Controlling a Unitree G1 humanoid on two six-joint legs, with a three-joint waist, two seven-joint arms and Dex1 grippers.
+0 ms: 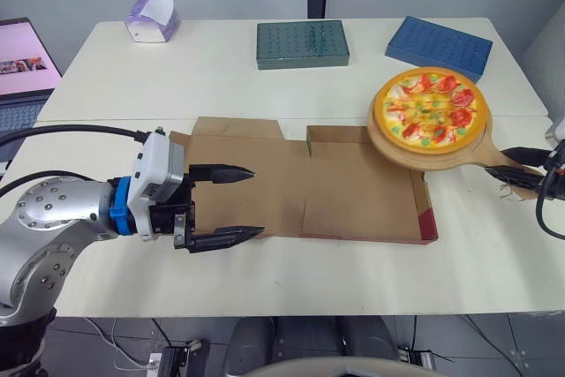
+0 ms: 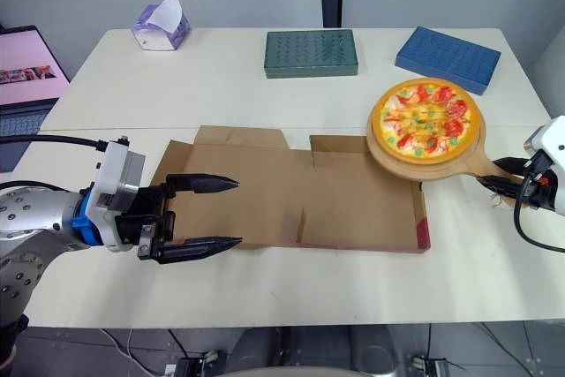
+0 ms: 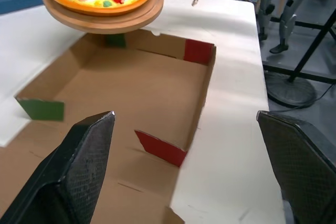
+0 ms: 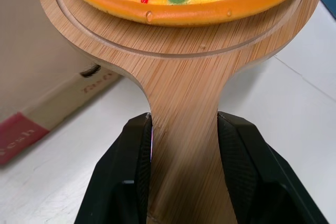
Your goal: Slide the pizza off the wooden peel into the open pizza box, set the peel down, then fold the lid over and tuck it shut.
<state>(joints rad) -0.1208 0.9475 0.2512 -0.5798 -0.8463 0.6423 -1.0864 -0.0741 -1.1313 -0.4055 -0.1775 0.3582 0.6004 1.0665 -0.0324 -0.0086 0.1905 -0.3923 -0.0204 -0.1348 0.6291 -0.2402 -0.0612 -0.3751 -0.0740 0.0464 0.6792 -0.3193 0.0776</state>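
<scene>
Here, one pizza (image 1: 430,107) rides one peel (image 1: 434,162) pinched by right gripper (image 4: 185,123); left gripper (image 1: 256,202) spread.

White table (image 1: 265,271), with the cardboard pizza box (image 1: 353,200) lying open and flat near the front edge. Straight behind the pizza box sits a dark green tray (image 1: 302,43). There's a blue box (image 1: 439,45) back and to its right, and a tissue box (image 1: 152,19) way off back-left.

I count two white tables (image 1: 221,86), one pizza (image 1: 430,107), one wooden peel (image 1: 441,159), one open pizza box (image 1: 353,192), one tissue box (image 1: 152,22), one flat green box (image 1: 302,44), one flat blue box (image 1: 439,45) and one laptop (image 1: 22,68).
</scene>
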